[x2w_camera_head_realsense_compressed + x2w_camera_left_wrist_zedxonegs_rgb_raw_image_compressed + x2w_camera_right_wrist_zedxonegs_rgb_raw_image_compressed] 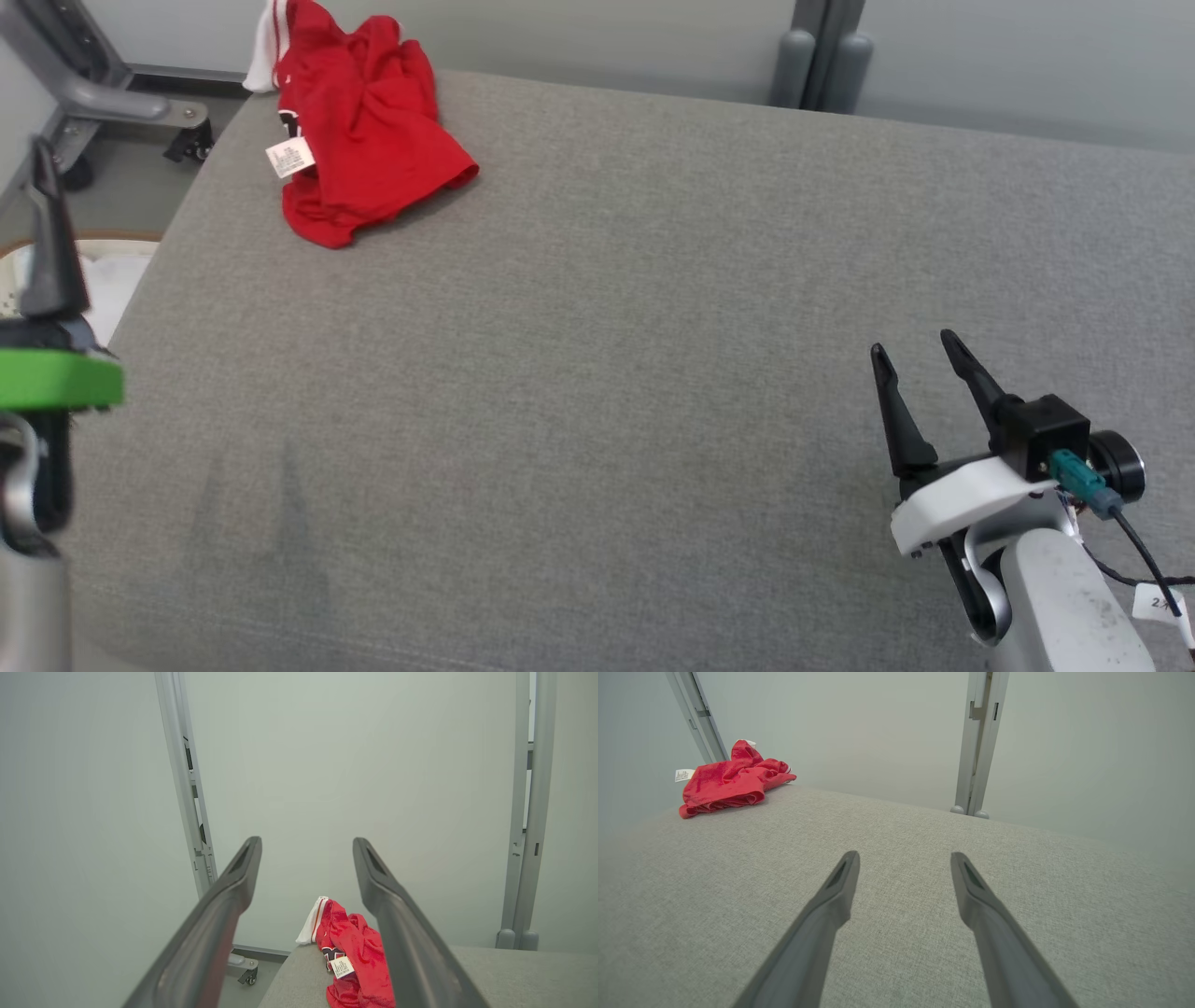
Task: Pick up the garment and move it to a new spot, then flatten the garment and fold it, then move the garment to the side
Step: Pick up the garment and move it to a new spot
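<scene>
Garment [364, 121], red and crumpled, lies at the far left corner of the grey worktop [653, 327] in the head view. It is well apart from the right pincer [912, 342], which hovers wide and empty at near right.

In the left wrist view, the left pincer [307, 845] stands wide and empty, with the garment ahead and its white tag [342, 967] showing.

In the right wrist view, the right pincer spreads over bare worktop, the garment far off to the left.

Pickup, the first step, seems not yet begun. Next, the left pincer likely must reach forward, descend onto a fold and close.
</scene>
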